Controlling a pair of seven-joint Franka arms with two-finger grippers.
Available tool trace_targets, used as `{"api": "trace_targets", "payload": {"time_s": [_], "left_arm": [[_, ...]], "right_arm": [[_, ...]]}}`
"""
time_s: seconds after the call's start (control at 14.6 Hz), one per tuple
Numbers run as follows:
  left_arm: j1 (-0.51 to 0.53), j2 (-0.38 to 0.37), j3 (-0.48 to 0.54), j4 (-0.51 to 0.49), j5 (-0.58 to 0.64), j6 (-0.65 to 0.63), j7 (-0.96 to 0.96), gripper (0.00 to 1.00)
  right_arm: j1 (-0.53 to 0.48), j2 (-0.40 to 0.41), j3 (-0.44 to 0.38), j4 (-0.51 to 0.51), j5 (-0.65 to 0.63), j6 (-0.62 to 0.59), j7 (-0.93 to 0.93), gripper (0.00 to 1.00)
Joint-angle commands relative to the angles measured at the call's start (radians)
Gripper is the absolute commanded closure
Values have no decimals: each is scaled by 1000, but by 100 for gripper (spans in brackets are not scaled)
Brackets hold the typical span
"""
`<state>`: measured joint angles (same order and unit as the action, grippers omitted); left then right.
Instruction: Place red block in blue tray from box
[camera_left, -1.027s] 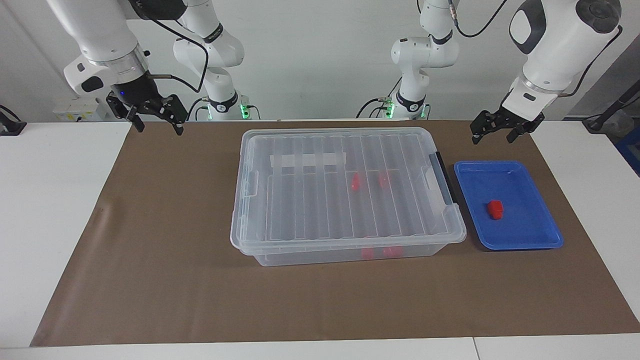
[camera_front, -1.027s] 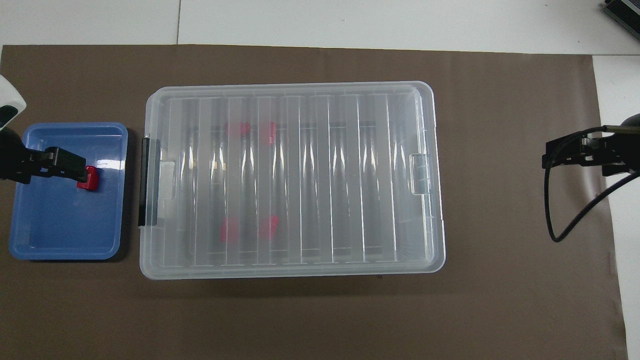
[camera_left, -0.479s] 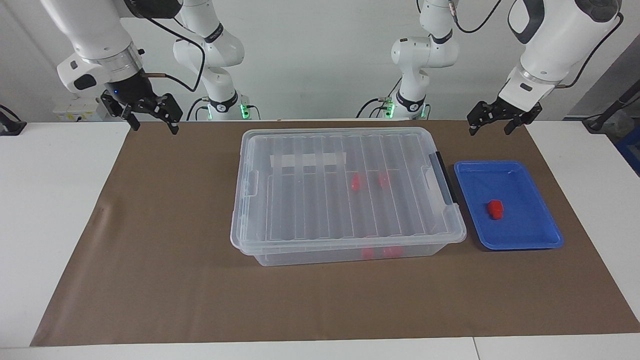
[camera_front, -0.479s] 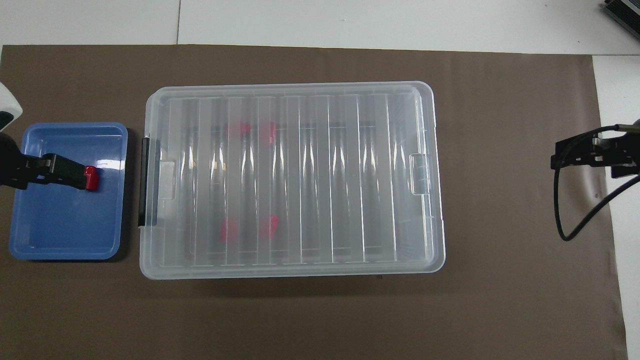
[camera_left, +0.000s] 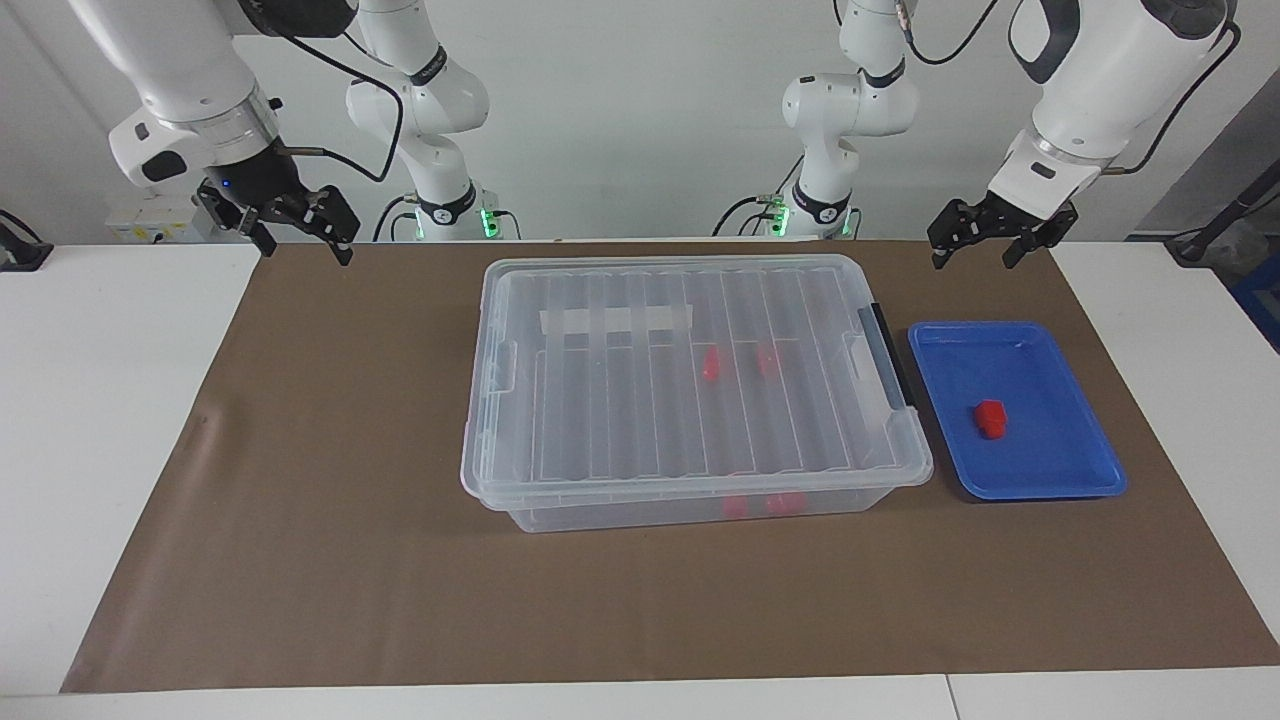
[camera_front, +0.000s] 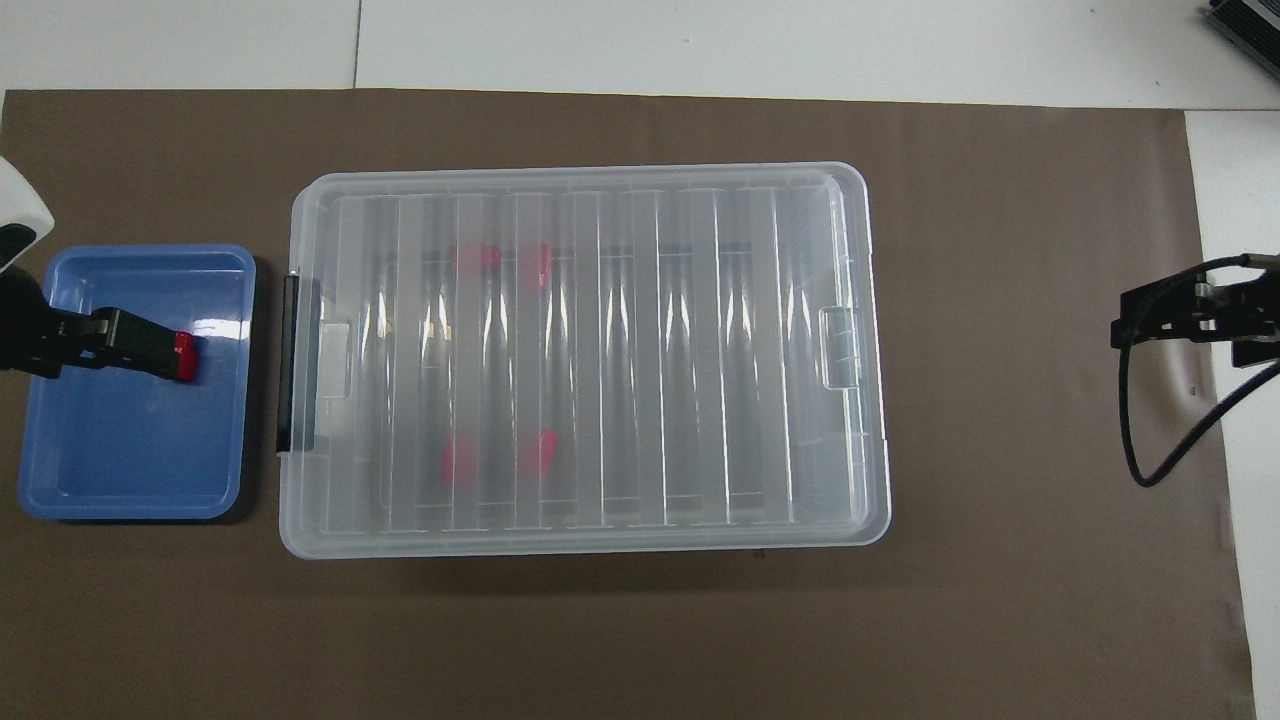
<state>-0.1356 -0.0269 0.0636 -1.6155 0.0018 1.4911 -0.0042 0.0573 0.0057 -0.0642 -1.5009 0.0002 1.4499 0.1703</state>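
Note:
A red block (camera_left: 991, 419) lies in the blue tray (camera_left: 1045, 365), which stands beside the box at the left arm's end of the table. The box (camera_left: 690, 390) is a clear bin with its ribbed lid on. More red blocks (camera_left: 710, 364) show blurred through the lid. My left gripper (camera_left: 972, 258) is open and empty, raised over the tray. In the overhead view the left gripper (camera_front: 150, 345) partly covers the red block (camera_front: 185, 357) in the tray (camera_front: 130, 450). My right gripper (camera_left: 306, 254) is open and empty, raised over the middle of the mat's edge at the right arm's end.
A brown mat (camera_left: 330, 480) covers the white table (camera_left: 100, 420). The box has a black latch (camera_left: 885, 350) facing the tray. In the overhead view, a black cable (camera_front: 1150, 440) hangs from the right gripper (camera_front: 1190, 315).
Both grippers have barely moved. The red block has stayed in the tray.

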Motion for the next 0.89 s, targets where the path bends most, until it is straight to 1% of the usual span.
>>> {"api": "trace_targets", "payload": {"time_s": [0.0, 0.41, 0.82], "left_arm": [[4, -8, 7, 0, -3, -15, -8, 0], [2, -8, 5, 0, -3, -17, -8, 0], [2, -10, 5, 0, -3, -15, -8, 0]], "right_arm": [[4, -19, 4, -16, -19, -11, 28, 0], [24, -35, 7, -42, -55, -2, 29, 0], [24, -39, 7, -48, -52, 15, 28, 0]]}}
